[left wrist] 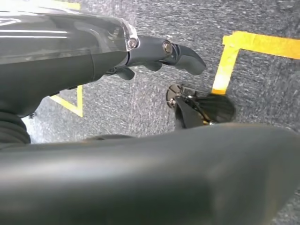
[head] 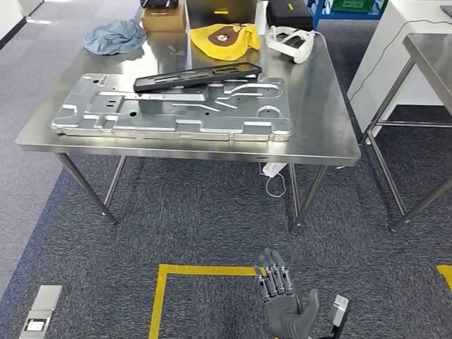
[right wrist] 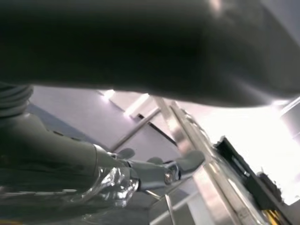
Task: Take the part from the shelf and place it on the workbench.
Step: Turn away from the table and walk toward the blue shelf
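Observation:
A long black part [head: 197,76] lies flat on a large stamped silver plate [head: 176,109] on the steel workbench [head: 320,134]. My right hand [head: 282,300] hangs low over the carpet, well in front of the bench, with its fingers stretched toward the bench and nothing in it. In the right wrist view its fingers [right wrist: 166,171] point up at the bench's edge. In the left wrist view my left hand [left wrist: 148,51] hangs over the carpet with straight fingers and holds nothing.
At the back of the bench lie a blue cloth [head: 114,35], a cardboard box [head: 164,18], a yellow bag [head: 224,39], a white headset [head: 290,42] and a black case [head: 287,13]. A second steel table [head: 426,49] stands at the right. Yellow tape [head: 203,270] marks the floor.

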Robot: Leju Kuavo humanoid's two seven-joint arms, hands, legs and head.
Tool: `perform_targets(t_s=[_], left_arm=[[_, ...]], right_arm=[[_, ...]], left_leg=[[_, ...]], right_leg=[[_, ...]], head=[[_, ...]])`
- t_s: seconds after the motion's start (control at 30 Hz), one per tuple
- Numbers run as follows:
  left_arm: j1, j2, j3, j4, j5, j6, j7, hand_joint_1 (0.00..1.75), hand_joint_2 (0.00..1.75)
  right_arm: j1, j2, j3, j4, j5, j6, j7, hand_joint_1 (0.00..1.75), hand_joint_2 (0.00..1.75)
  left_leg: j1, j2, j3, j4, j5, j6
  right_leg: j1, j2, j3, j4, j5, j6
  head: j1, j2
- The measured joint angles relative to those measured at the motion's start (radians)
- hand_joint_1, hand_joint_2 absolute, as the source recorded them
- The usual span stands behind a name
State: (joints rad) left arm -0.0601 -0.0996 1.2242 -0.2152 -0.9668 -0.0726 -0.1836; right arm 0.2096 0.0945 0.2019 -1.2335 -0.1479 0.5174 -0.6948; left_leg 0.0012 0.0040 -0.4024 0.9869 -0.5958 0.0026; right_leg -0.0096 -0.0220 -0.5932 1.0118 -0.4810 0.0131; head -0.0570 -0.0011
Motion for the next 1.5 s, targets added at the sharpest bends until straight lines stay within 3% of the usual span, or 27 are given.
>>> perform_targets(t_s=[0.07,0.1,0.17,0.23,0.27,0.3,0.33,0.4,0.43,0.5,0.53,0.6,0.67,0.77,0.8,0.87,0.9,0.97,1.03,1.07,1.13,1.17,1.23,1.3,1.37,1.4,1.5], left_arm=[[-0.001,0.000,0.002,-0.001,-0.001,-0.001,-0.004,0.00,0.00],[0.000,0.000,0.003,-0.001,-0.001,-0.002,-0.005,0.00,0.00],[0.003,0.000,0.005,-0.003,-0.003,-0.002,-0.006,0.00,0.00],[0.004,0.000,0.009,-0.004,-0.010,-0.004,-0.006,0.00,0.00],[0.004,0.000,0.011,-0.004,-0.014,-0.005,-0.005,0.00,0.00],[0.003,0.000,0.012,-0.005,-0.018,-0.006,-0.005,0.00,0.00],[0.003,0.000,0.013,-0.005,-0.020,-0.007,-0.005,0.00,0.00],[0.002,0.000,0.014,-0.005,-0.025,-0.010,-0.005,0.00,0.00],[0.001,0.000,0.014,-0.005,-0.029,-0.012,-0.005,0.00,0.00],[-0.002,-0.001,0.014,-0.005,-0.034,-0.016,-0.005,0.00,0.00],[-0.003,-0.001,0.014,-0.005,-0.035,-0.017,-0.005,0.00,0.00],[-0.003,0.000,0.016,-0.005,-0.038,-0.019,-0.005,0.00,0.00],[-0.001,0.003,0.017,-0.005,-0.043,-0.020,-0.004,0.00,0.00],[0.002,0.005,0.018,-0.005,-0.055,-0.025,-0.004,0.00,0.00],[0.001,0.005,0.018,-0.005,-0.058,-0.028,-0.005,0.00,0.00],[-0.002,0.006,0.017,-0.005,-0.063,-0.034,-0.006,0.00,0.00],[-0.003,0.006,0.017,-0.005,-0.066,-0.036,-0.006,0.00,0.00],[-0.008,0.007,0.017,-0.006,-0.069,-0.038,-0.006,0.00,0.00],[-0.014,0.008,0.017,-0.006,-0.068,-0.036,-0.006,0.00,0.00],[-0.017,0.008,0.018,-0.006,-0.068,-0.035,-0.006,0.00,0.00],[-0.018,0.008,0.019,-0.006,-0.064,-0.034,-0.006,0.00,0.00],[-0.016,0.008,0.021,-0.006,-0.061,-0.034,-0.005,0.00,0.00],[-0.014,0.008,0.025,-0.006,-0.053,-0.035,-0.005,0.00,0.87],[-0.013,0.008,0.030,-0.006,-0.046,-0.035,-0.004,0.00,1.75],[-0.011,0.008,0.037,-0.006,-0.040,-0.034,-0.002,0.00,1.75],[-0.011,0.008,0.040,-0.006,-0.036,-0.034,-0.002,0.00,1.75],[-0.015,0.008,0.046,-0.006,-0.031,-0.037,-0.003,0.00,1.75]], right_arm=[[-0.016,-0.008,0.015,0.080,0.001,-0.020,-0.002,0.00,0.00],[-0.022,-0.013,0.022,0.129,0.001,-0.032,-0.002,0.00,0.00],[-0.033,-0.023,0.032,0.239,0.002,-0.053,-0.003,0.00,0.00],[-0.051,-0.031,0.037,0.358,0.007,-0.070,-0.003,0.00,0.00],[-0.061,-0.034,0.039,0.416,0.009,-0.079,-0.003,0.00,0.00],[-0.072,-0.037,0.040,0.470,0.010,-0.089,-0.001,0.00,0.00],[-0.083,-0.038,0.040,0.519,0.009,-0.100,0.003,0.00,0.00],[-0.112,-0.040,0.040,0.633,0.006,-0.130,0.022,0.00,0.00],[-0.127,-0.041,0.039,0.694,0.004,-0.143,0.030,0.00,0.00],[-0.151,-0.044,0.038,0.795,0.002,-0.160,0.041,0.00,0.00],[-0.161,-0.045,0.037,0.833,0.001,-0.169,0.052,0.00,0.00],[-0.179,-0.045,0.037,0.898,-0.001,-0.200,0.105,0.00,0.00],[-0.191,-0.045,0.034,0.949,-0.007,-0.248,0.192,0.00,0.00],[-0.199,-0.046,0.020,0.999,-0.022,-0.330,0.368,0.00,0.00],[-0.202,-0.047,0.016,1.010,-0.025,-0.353,0.426,0.00,0.00],[-0.209,-0.048,0.010,1.028,-0.029,-0.384,0.524,0.00,0.00],[-0.212,-0.048,0.008,1.035,-0.030,-0.393,0.564,0.00,0.00],[-0.216,-0.048,0.005,1.042,-0.031,-0.402,0.620,0.00,0.00],[-0.219,-0.048,0.004,1.046,-0.030,-0.404,0.644,0.00,0.00],[-0.221,-0.048,0.003,1.048,-0.030,-0.404,0.644,0.00,0.00],[-0.224,-0.048,0.003,1.052,-0.029,-0.404,0.640,0.00,0.00],[-0.225,-0.048,0.002,1.054,-0.028,-0.404,0.635,0.00,0.00],[-0.225,-0.049,0.002,1.057,-0.027,-0.404,0.624,0.00,0.00],[-0.224,-0.050,0.002,1.060,-0.024,-0.402,0.619,0.00,0.00],[-0.223,-0.050,0.002,1.061,-0.022,-0.401,0.620,0.00,0.00],[-0.224,-0.051,0.002,1.061,-0.020,-0.400,0.621,0.00,0.00],[-0.227,-0.053,0.002,1.063,-0.022,-0.392,0.636,0.00,0.00]], left_leg=[[0.000,0.001,-0.006,-0.019,-0.003,0.011],[0.002,0.003,-0.017,-0.020,0.004,0.019],[0.004,0.007,-0.045,-0.022,0.026,0.036],[-0.001,0.010,-0.077,-0.020,0.051,0.044],[-0.004,0.011,-0.093,-0.018,0.063,0.046],[-0.006,0.012,-0.109,-0.015,0.072,0.047],[-0.009,0.013,-0.123,-0.011,0.080,0.048],[-0.014,0.016,-0.151,0.000,0.094,0.048],[-0.016,0.017,-0.165,0.007,0.101,0.048],[-0.022,0.016,-0.186,0.020,0.115,0.044],[-0.024,0.017,-0.194,0.025,0.123,0.041],[-0.026,0.018,-0.206,0.028,0.141,0.033],[-0.023,0.013,-0.219,0.047,0.109,0.019],[-0.010,0.006,-0.246,0.191,-0.038,-0.004],[-0.006,0.006,-0.251,0.249,-0.066,-0.009],[-0.001,0.006,-0.234,0.302,-0.050,-0.014],[0.000,0.006,-0.203,0.279,-0.020,-0.013],[-0.001,0.005,-0.094,0.147,0.013,-0.005],[-0.004,0.005,-0.002,0.014,0.000,0.006],[-0.006,0.005,0.015,-0.018,-0.009,0.010],[-0.004,0.007,0.005,-0.031,-0.006,0.023],[-0.002,0.008,-0.003,-0.032,0.001,0.031],[0.000,0.012,-0.020,-0.033,0.018,0.044],[-0.002,0.013,-0.039,-0.030,0.031,0.047],[-0.003,0.014,-0.055,-0.023,0.039,0.045],[-0.003,0.014,-0.061,-0.019,0.041,0.044],[-0.007,0.015,-0.075,-0.003,0.040,0.037]], right_leg=[[0.000,0.000,-0.015,0.003,0.018,0.012],[-0.001,0.002,-0.023,0.009,0.007,0.018],[-0.001,0.008,-0.043,0.065,-0.070,0.024],[-0.001,0.011,-0.061,0.179,-0.171,0.024],[-0.001,0.011,-0.066,0.232,-0.195,0.025],[0.000,0.011,-0.065,0.270,-0.197,0.024],[0.000,0.011,-0.056,0.286,-0.180,0.023],[0.003,0.011,-0.002,0.245,-0.123,0.015],[0.007,0.011,0.047,0.186,-0.107,0.007],[0.015,0.010,0.158,0.031,-0.109,-0.008],[0.018,0.010,0.192,-0.024,-0.121,-0.012],[0.017,0.009,0.201,-0.061,-0.124,-0.019],[0.013,0.005,0.181,-0.063,-0.105,-0.031],[0.011,0.000,0.137,-0.061,-0.070,-0.043],[0.012,-0.001,0.119,-0.057,-0.059,-0.042],[0.012,-0.001,0.081,-0.044,-0.041,-0.039],[0.012,-0.001,0.061,-0.035,-0.034,-0.037],[0.013,-0.001,0.031,-0.018,-0.023,-0.032],[0.016,-0.001,0.014,-0.006,-0.010,-0.022],[0.017,-0.002,0.008,-0.003,-0.003,-0.017],[0.017,-0.001,-0.005,0.002,0.005,-0.005],[0.016,0.003,-0.014,0.016,-0.008,0.001],[0.013,0.010,-0.045,0.100,-0.077,0.010],[0.010,0.012,-0.083,0.226,-0.149,0.015],[0.009,0.012,-0.072,0.261,-0.157,0.018],[0.008,0.012,-0.039,0.220,-0.135,0.018],[0.009,0.012,0.081,0.024,-0.073,0.009]], head=[[0.000,0.000],[0.001,0.000],[0.003,0.000],[0.004,0.000],[0.004,0.000],[0.004,0.000],[0.004,0.000],[0.004,0.000],[0.004,0.000],[0.005,0.000],[0.005,0.000],[0.005,0.000],[0.004,0.000],[0.002,0.000],[0.002,0.000],[0.002,0.000],[0.002,0.000],[0.002,0.000],[0.002,0.000],[0.002,0.000],[0.002,0.000],[0.003,0.000],[0.003,0.000],[0.004,0.000],[0.004,0.000],[0.004,0.000],[0.004,0.000]])
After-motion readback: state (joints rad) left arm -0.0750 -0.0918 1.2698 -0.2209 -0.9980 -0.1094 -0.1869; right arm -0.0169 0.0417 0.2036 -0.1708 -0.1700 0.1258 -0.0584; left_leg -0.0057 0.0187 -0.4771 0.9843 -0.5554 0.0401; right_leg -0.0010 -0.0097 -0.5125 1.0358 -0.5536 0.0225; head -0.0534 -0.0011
